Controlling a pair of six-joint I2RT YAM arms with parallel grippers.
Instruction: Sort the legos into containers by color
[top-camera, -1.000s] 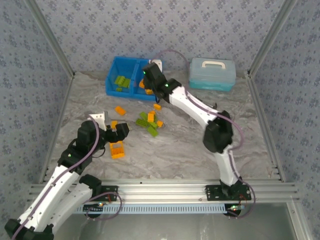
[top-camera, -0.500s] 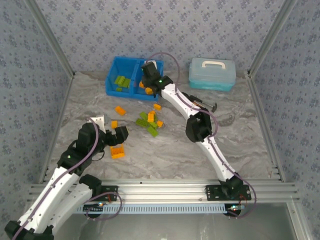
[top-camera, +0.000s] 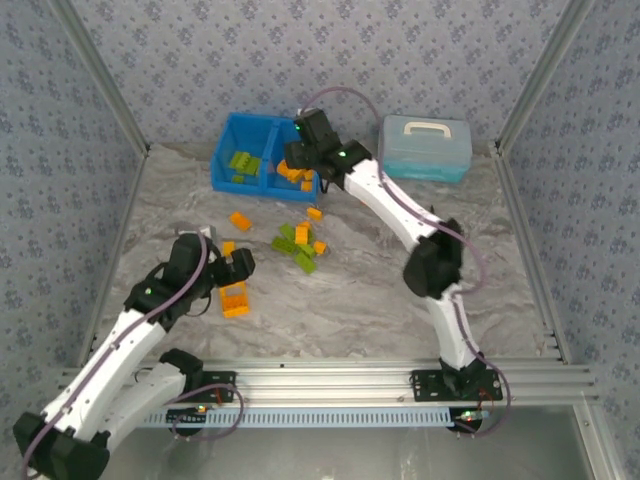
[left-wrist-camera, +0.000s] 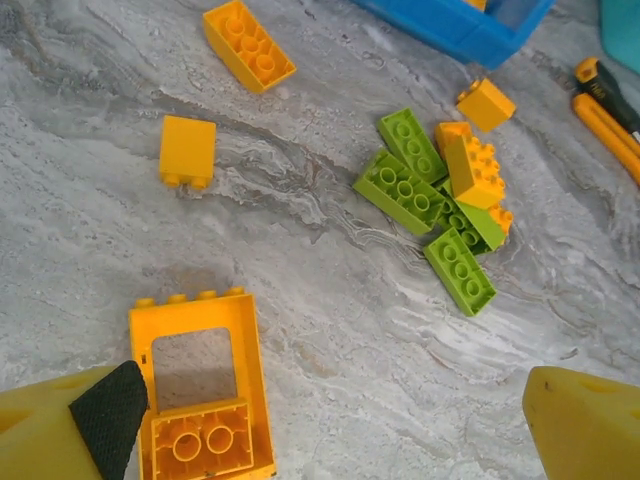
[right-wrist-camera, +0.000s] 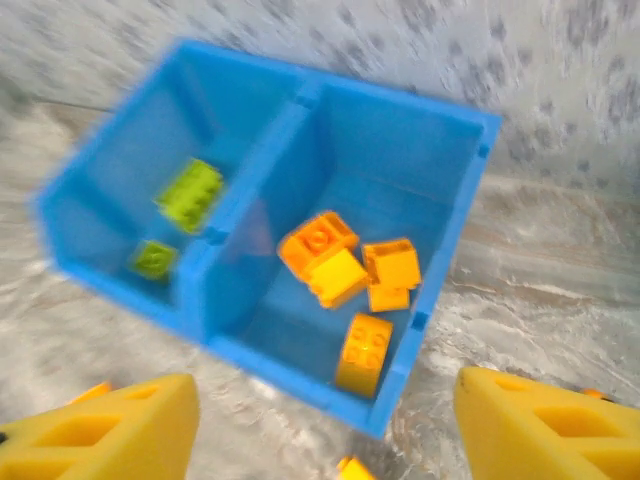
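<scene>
Right end effector (right-wrist-camera: 325, 400) hovers above the bin (right-wrist-camera: 330, 85), over its orange side. Fingers spread, nothing between them. Placed there probably so a brick falls straight in past the divider. Left end effector (left-wrist-camera: 325, 400) sits well in front of the bin, low over the surface (left-wrist-camera: 330, 300). It is also spread and empty, straddling the block (left-wrist-camera: 200, 400), which looks like a lineup for a pick.

Bin: bright blue, glossy hard plastic, rectangular, thin walls, two open halves. Left half holds green bricks (right-wrist-camera: 190, 190), right half holds orange bricks (right-wrist-camera: 345, 270), so the colors are kept apart. Sort only partly done.

Legos not yet binned: a mixed pile (left-wrist-camera: 440, 200) in front of the bin, green and orange bricks overlapping, and two loose orange ones (left-wrist-camera: 250, 45) in front of the bin's left half. All are smooth, studded and boxy. The block is a flat orange frame with a window cutout and four studs at one end. Surface is grey marbled, matte and flat.
</scene>
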